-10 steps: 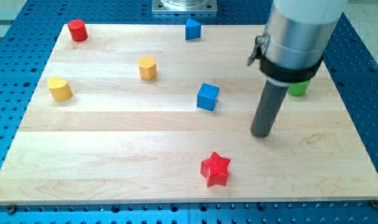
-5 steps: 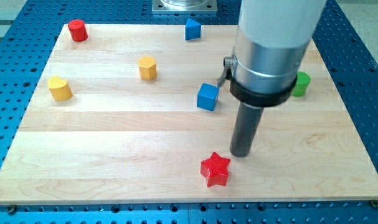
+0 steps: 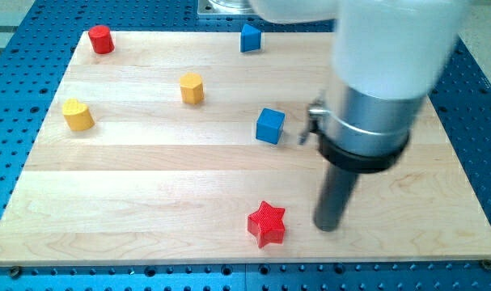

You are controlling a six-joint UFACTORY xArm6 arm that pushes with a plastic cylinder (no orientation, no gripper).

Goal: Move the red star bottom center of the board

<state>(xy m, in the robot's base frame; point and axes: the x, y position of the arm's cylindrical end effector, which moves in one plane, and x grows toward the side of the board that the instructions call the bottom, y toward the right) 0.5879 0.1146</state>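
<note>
Red star (image 3: 267, 224): lies flat on the wooden tabletop (image 3: 148, 186), near the view's bottom edge and roughly at the board's middle from left to right. My tip (image 3: 328, 227): the lower end of the dark rod, resting at the board surface to the view's right of the star, near it but with a strip of bare wood between them. The end effector is this plain rod alone, with no parts to spread or press together, and it holds nothing.

Blue cube (image 3: 270, 126): stands above the star toward the view's top, well apart from it. Yellow block (image 3: 192, 87) and second yellow block (image 3: 78, 115): sit in the view's upper left area; their exact shapes are hard to make out, perhaps a hexagon and a rounded form. Red cylinder (image 3: 101, 39): at the top left corner. Small blue block (image 3: 250, 37): at the top edge, near the middle.
</note>
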